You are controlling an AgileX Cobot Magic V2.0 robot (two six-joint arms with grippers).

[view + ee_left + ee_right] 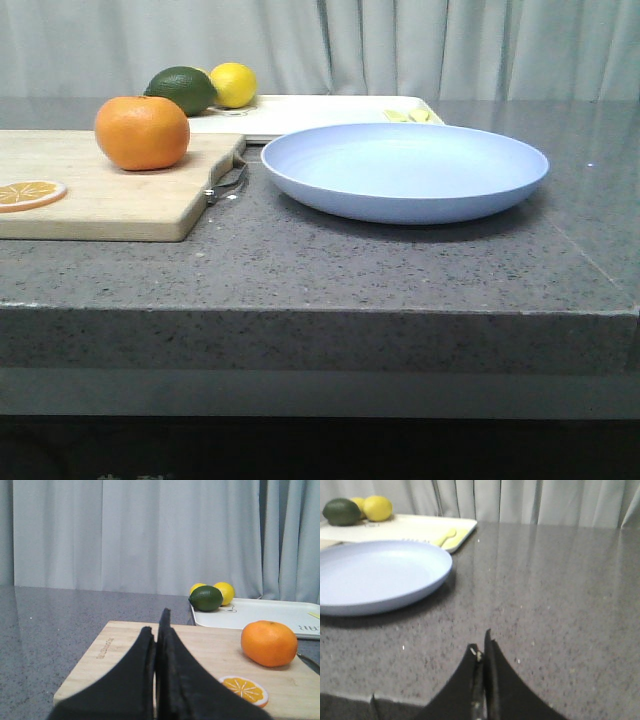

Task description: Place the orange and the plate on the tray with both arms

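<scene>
Wooden cutting board (110, 190) bore the orange (142, 132); the plate (404, 170) sat beside it. Both the left gripper (158, 630) and right gripper (481, 647) were pressed together, empty.

Dimpled glossy orange (142, 132), matte plate (404, 170), pale wooden cutting board (110, 195), speckled stone-like counter (400, 265).

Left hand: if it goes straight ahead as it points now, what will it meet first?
Probably nothing soon. The left hand, shut, points along the bare cutting board; the orange and orange slice lie off to one side. Depth is uncertain.
</scene>
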